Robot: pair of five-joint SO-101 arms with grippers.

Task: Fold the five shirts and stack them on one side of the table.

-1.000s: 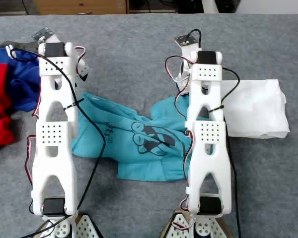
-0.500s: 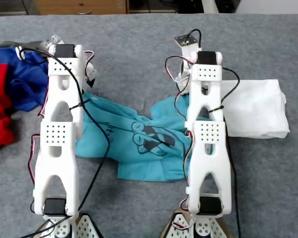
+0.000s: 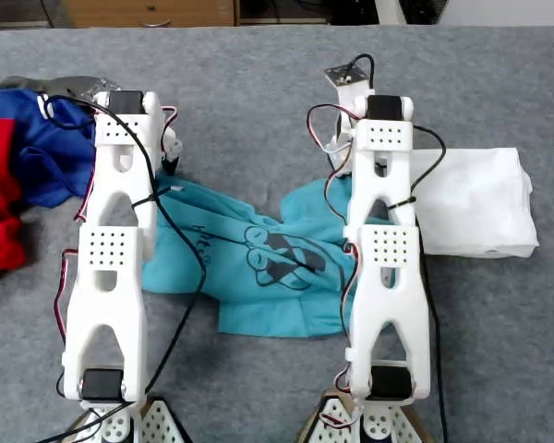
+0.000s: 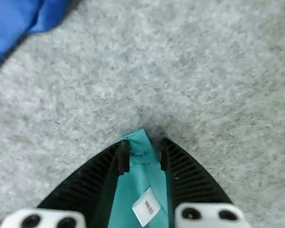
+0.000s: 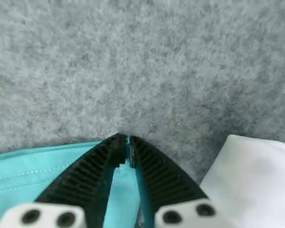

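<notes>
The teal shirt [image 3: 258, 268] lies crumpled mid-desk, spread under both arms. A folded white shirt [image 3: 480, 203] sits by the desk's right edge. A red shirt [image 3: 0, 198] and a blue shirt [image 3: 42, 152] are heaped at the left edge. Farther back, the left jaws, still part open, straddle the teal shirt's labelled edge and have shifted inward, away from the blue shirt. The right jaws, unmoved, clench its other far edge.

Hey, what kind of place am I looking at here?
Probably a robotics lab bench: two white robot arms mounted side by side on a grey felt-covered table, a teal shirt spread between them, and wooden furniture behind.
</notes>
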